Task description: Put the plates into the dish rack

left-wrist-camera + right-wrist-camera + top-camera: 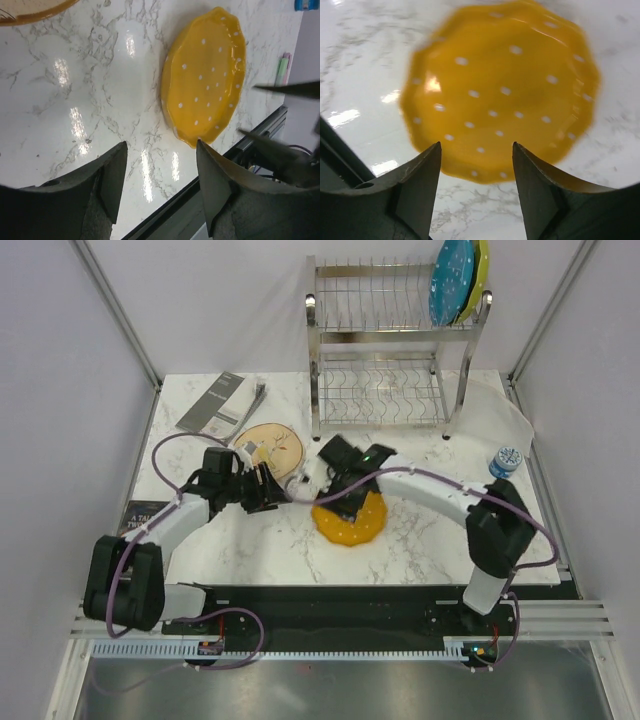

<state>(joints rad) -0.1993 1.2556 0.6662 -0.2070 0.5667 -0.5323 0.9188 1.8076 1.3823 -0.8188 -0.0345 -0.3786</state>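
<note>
Two arms over a marble worktop (420, 540). The left arm (175, 520) rises from its base at the near-left corner, folds at the elbow and reaches right, low over the surface; its tool (161, 145) stands wide, with nothing between the fingers, and faces the orange plate (360, 530) from the side. The right arm (440, 485) climbs from the near-right base, bends at a high elbow and stretches left, its wrist turned downward; its tool (477, 146) is also spread wide and empty, poised above the orange plate without touching it. That plate lies flat near the middle of the worktop, toward the near edge, its scalloped rim apart from the edge rail. The tan plate (268, 445) lies flat just behind the left tool, between a grey booklet (212, 400) and the dish rack (314, 360). The teal plate (452, 282) and the lime plate (482, 270) stand upright together at the right end of the rack's upper tier. Bare marble separates the orange plate from the rack's feet and from the right arm's base.
</note>
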